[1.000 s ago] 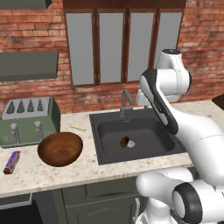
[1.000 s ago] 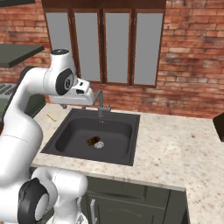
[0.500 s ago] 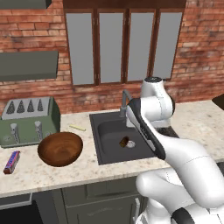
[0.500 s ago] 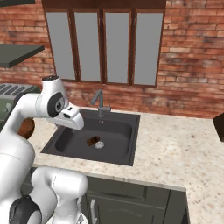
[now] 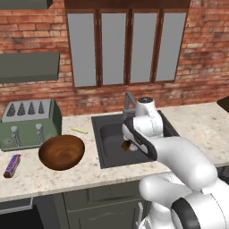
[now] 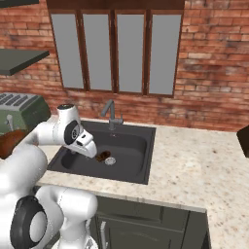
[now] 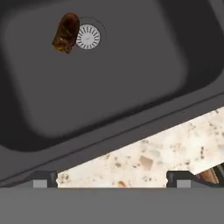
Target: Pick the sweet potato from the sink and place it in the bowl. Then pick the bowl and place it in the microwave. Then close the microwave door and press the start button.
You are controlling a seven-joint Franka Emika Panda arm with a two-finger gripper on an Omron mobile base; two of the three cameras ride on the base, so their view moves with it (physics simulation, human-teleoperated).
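With the gripper [image 7: 112, 178] spread wide and empty above the sink's [image 7: 131, 87] counter-side rim, the sweet potato [image 7: 66, 33], lying just beside the drain [image 7: 88, 36], should be centred between the fingers and straddled across its narrow width.

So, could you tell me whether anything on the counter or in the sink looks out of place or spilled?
Nothing looks spilled or damaged. The one odd item is the sweet potato lying on the sink floor right beside the drain. The bowl sits upright near the toaster, with a wrapped candy bar loose on the counter.
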